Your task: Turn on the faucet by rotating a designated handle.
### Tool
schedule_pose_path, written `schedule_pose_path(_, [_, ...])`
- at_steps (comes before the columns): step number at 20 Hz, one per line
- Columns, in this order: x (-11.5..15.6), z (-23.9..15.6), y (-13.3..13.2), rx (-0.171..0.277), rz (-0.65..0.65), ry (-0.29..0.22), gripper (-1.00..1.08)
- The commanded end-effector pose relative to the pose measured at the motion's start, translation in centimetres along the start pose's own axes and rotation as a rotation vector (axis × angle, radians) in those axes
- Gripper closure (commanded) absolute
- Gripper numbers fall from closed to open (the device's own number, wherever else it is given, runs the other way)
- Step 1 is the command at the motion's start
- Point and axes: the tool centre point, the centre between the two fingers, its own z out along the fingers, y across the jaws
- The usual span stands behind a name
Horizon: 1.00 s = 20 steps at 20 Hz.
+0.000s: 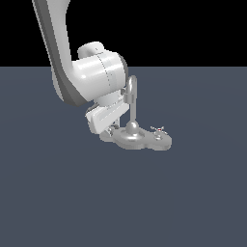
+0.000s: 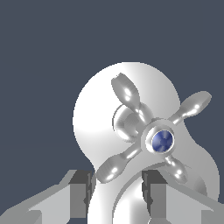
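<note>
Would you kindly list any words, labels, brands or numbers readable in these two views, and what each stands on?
None: no text or numbers on the faucet or the arm.
Only colour marks: a blue dot on the cross handle in the wrist view, a red dot on the other handle.

A flat dark blue-grey floor (image 1: 58, 202) carries only the faucet (image 1: 137, 137).

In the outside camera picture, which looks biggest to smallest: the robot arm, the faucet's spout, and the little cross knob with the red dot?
1. Arm, by far the largest.
2. Spout, tall and thin.
3. Red-dot knob, tiny.

The arm may stand somewhat nearer the camera, but the gap is too big to change the order.
</note>
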Motion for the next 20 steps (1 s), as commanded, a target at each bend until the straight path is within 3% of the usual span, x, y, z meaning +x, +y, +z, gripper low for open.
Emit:
schedule_pose_path(1, [1.8,1.6,4.0,-0.095,-0.129,0.034,-0.68])
schedule_pose_path(2, [3.1,1.3,2.6,-0.106,-0.16,0.03,-0.68])
schedule_pose_path(3, [2.8,1.6,2.5,-0.118,-0.193,0.004,-0.44])
schedule_pose_path(4, [1.2,2.5,3.5,-0.105,-0.205,0.006,-0.82])
schedule_pose_path(5, [9.3,-0.3,-3.9,-0.074,-0.255,0.087,-0.64])
schedule_pose_path(6, [10.8,-1.0,-5.2,-0.054,-0.286,0.137,-0.64])
schedule_pose_path(7, [7.6,0.2,-1.4,-0.123,-0.262,0.068,-0.48])
schedule_pose_path(8, [7.5,0.1,-1.3,-0.13,-0.259,0.062,-0.48])
schedule_pose_path(9, [6.9,-1.6,-2.0,-0.108,-0.354,0.038,-0.13])
schedule_pose_path(10, [8.4,-0.7,-3.7,-0.099,-0.391,0.028,-0.13])
schedule_pose_path(11, [3.6,1.0,1.7,-0.111,-0.299,0.057,-0.52])
schedule_pose_path(12, [4.0,0.0,0.1,-0.111,-0.399,0.049,-0.24])
schedule_pose_path(13, [8.3,0.5,-4.6,-0.109,-0.499,0.042,-0.24])
schedule_pose_path(14, [14.8,1.8,-3.1,-0.103,-0.399,0.041,0.72])
schedule_pose_path(15, [13.3,1.1,-4.5,-0.096,-0.299,0.041,0.72])
schedule_pose_path(16, [6.2,-0.1,1.0,-0.118,-0.317,0.063,0.79])
schedule_pose_path(17, [5.1,0.2,1.8,-0.118,-0.317,0.063,0.79])
schedule_pose_path(18, [-1.7,1.1,6.2,-0.133,-0.291,-0.018,0.89])
schedule_pose_path(19, [-1.1,-1.3,-0.8,-0.059,-0.231,-0.049,0.18])
schedule_pose_path(20, [-3.9,3.3,-0.1,0.015,-0.17,-0.08,0.18])
